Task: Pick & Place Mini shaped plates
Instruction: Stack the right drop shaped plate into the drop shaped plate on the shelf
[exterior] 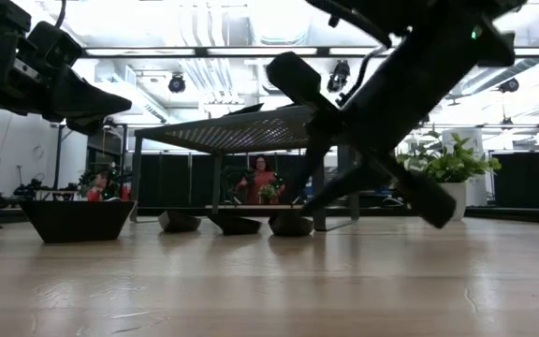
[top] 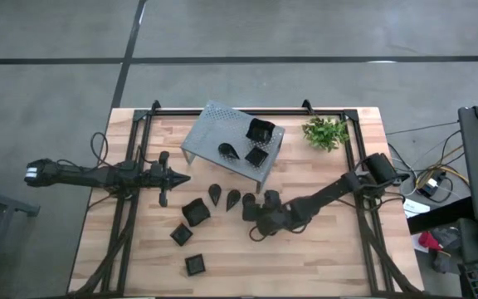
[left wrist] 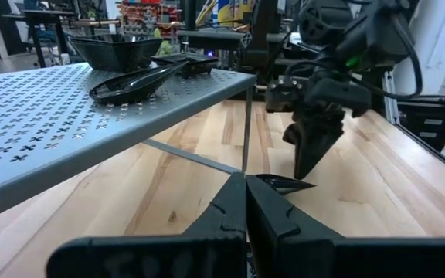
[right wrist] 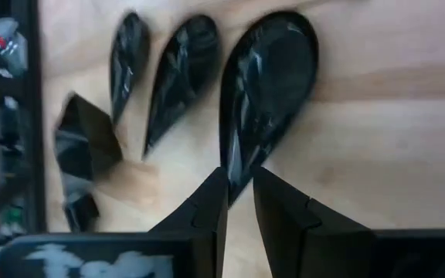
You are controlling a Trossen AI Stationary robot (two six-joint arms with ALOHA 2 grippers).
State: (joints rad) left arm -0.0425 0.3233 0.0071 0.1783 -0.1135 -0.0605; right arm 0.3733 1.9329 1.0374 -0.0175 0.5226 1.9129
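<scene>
Three black teardrop mini plates lie side by side on the wooden table, with three square ones nearer the front. On the grey perforated shelf rest two square plates and one teardrop plate. My right gripper slants down at the rightmost teardrop plate, its fingers part open at that plate's pointed end. At the left, my left gripper hangs shut, above the table and holding nothing. My right gripper does not yet pinch the teardrop plate's pointed end between its two fingers. The fingers slant down from the table's right side and lie roughly along the plate. The plate lies flat on the table.
The shelf stands on thin legs at the table's far middle. A small green plant is at the far right. Bare wood lies along the front edge and the right side. A person shows in the room behind the table.
</scene>
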